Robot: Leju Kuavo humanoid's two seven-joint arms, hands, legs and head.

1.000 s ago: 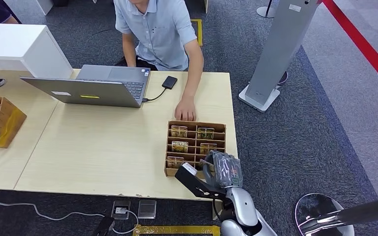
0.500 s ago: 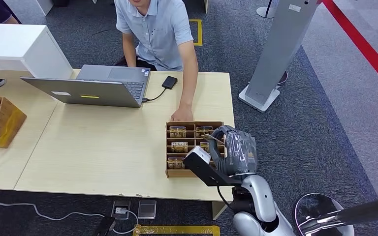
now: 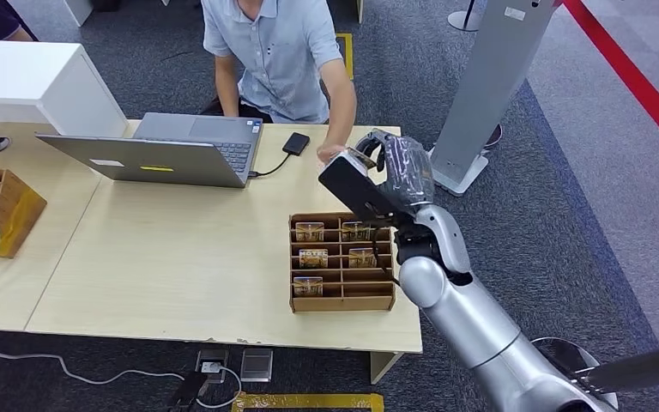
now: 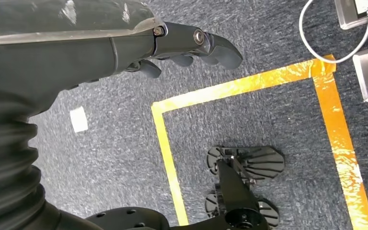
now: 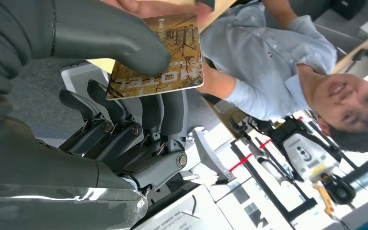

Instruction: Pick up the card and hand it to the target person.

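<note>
The card [image 5: 163, 57] pinched in the robot's right hand [image 5: 110, 96] bears the word "HOTEL", seen upside down in the wrist view. A card [image 3: 313, 255] in the wooden organizer [image 3: 341, 300] seems to carry the same word, too small to be sure.

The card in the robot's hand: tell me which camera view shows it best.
The right wrist view: the card is close up there, its printed face legible, pinched by the right hand under the thumb. The head view shows just a small sliver of it at the fingertips. The left wrist view looks at the floor past the left hand.
</note>
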